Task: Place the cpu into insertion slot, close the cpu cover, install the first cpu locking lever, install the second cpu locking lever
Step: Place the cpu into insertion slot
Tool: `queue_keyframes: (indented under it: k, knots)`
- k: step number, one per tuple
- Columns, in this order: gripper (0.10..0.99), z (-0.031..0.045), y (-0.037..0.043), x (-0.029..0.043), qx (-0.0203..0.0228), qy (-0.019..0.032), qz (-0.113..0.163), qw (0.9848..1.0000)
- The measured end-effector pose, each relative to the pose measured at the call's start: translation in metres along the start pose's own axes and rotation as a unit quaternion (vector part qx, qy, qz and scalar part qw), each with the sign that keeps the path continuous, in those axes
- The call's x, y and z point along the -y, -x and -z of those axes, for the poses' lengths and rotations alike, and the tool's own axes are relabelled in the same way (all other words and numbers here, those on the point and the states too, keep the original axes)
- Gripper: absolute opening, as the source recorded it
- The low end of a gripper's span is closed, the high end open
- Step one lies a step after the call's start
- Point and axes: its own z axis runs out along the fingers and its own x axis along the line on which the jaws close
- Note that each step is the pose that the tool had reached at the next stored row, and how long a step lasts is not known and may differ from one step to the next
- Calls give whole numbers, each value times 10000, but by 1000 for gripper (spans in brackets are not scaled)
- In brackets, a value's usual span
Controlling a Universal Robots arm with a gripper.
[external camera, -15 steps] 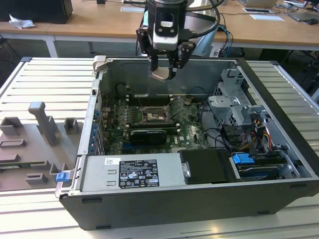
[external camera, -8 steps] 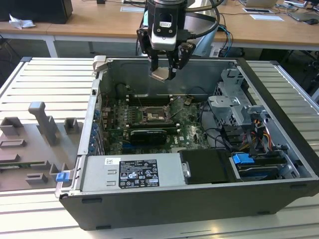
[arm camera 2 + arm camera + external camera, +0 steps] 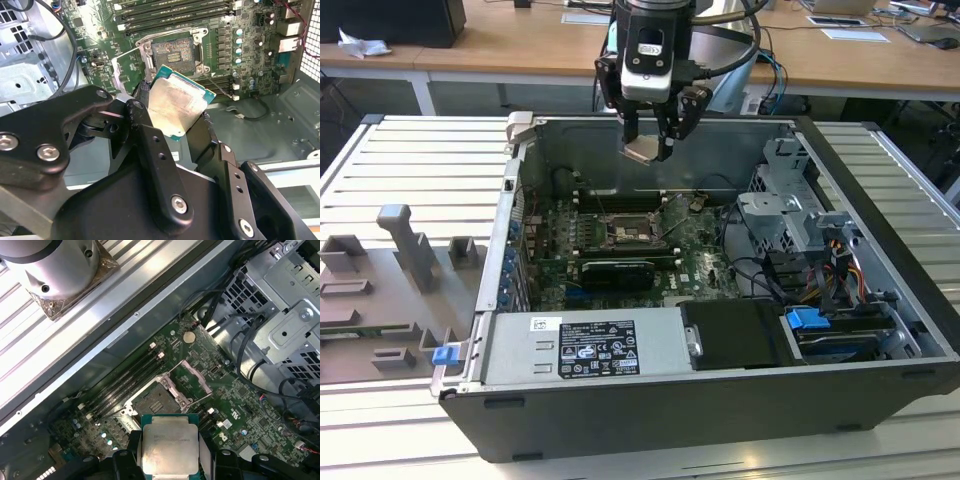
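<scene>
Exterior view: in the upper middle of the frame, the hand (image 3: 648, 152) is clamped on the tilted cpu (image 3: 642, 149), apart from the insertion slot (image 3: 625, 232) at frame centre.

Stock count: one cpu (image 3: 169, 446), one insertion slot (image 3: 152, 401), one cpu cover (image 3: 196, 375). One computer case (image 3: 650, 415), one power supply (image 3: 520, 350), one coin cell battery (image 3: 188, 336).

i hold the cpu (image 3: 645, 150), a pale beige-silver square with green edging, tilted, at the upper centre of the exterior view, well above the insertion slot (image 3: 625, 232), dark and uncovered, its silvery cpu cover (image 3: 196, 374) swung open beside it.
</scene>
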Motion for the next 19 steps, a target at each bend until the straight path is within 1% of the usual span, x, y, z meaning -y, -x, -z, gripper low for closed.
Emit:
queue_keyframes:
  k: [10, 19]
  knots:
    - [541, -7, 0, 1, 16, 4, -181, 9998]
    - [541, -12, 0, 1, 33, 8, -368, 9993]
